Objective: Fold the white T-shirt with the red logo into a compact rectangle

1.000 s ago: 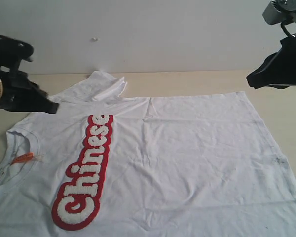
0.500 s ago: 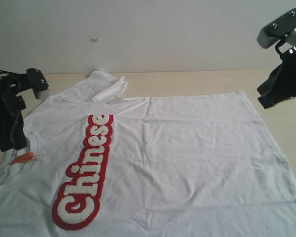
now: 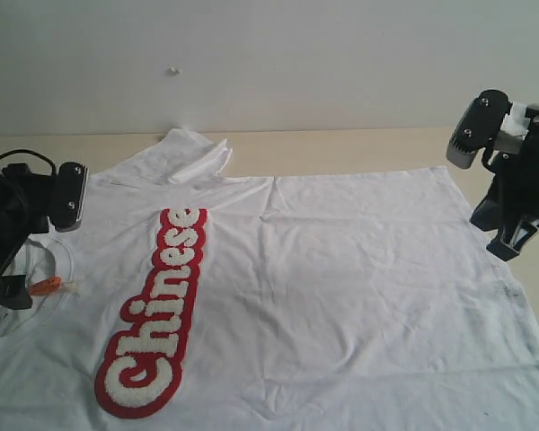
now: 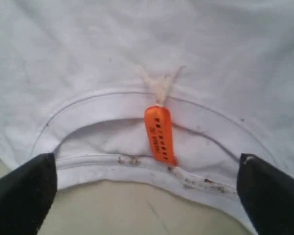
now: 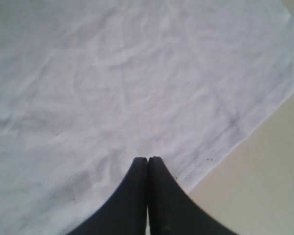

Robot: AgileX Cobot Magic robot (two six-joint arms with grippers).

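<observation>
The white T-shirt (image 3: pixel 341 287) lies spread flat on the table, neck to the left and hem to the right. The red logo (image 3: pixel 157 314) runs along its chest. My left gripper (image 3: pixel 11 292) hangs open just over the ribbed collar (image 4: pixel 112 164); the orange neck tag (image 4: pixel 160 134) sits between its widely spread fingers (image 4: pixel 24 191), which hold nothing. My right gripper (image 3: pixel 508 247) is shut and empty, its tips (image 5: pixel 148 159) pointing down well above the shirt beside the hem edge (image 5: pixel 225 139).
One sleeve (image 3: pixel 193 157) lies bunched and partly folded at the far side near the wall. Bare beige table (image 3: pixel 341 144) shows behind the shirt and along the right past the hem (image 3: pixel 530 224).
Both arms have come down from high at the sides toward the shirt. The left gripper has opened over the collar; the right stays shut and has dropped toward the hem edge.
</observation>
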